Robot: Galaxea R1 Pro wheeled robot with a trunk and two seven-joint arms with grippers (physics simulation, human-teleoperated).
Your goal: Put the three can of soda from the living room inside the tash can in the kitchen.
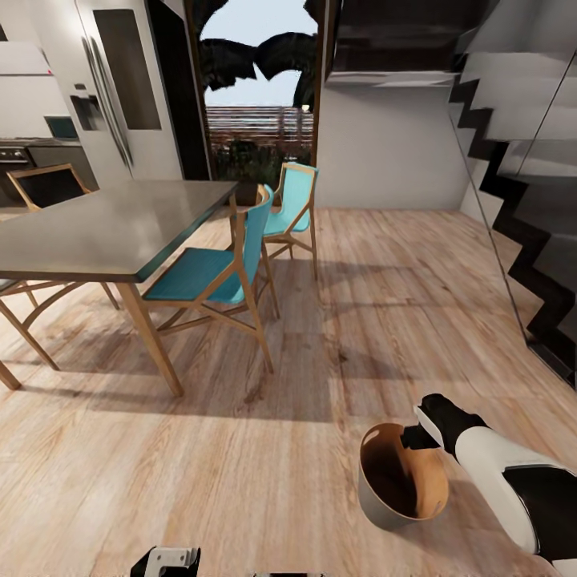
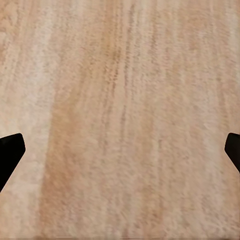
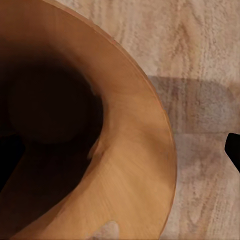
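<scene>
Right tool [image 1: 421, 437] is open at the rim of the bin [image 1: 377, 497] (brown inside) on the floor [image 1: 240, 481]; left tool [image 2: 120, 150] hangs spread apart.

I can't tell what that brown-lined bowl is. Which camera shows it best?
The head view: the whole trash can shows, grey outside, with the open right tool at its rim. The right wrist view shows just its brown inside.

The right hand [image 1: 418, 437] is in plain view at the trash can's rim [image 1: 377, 437].
</scene>
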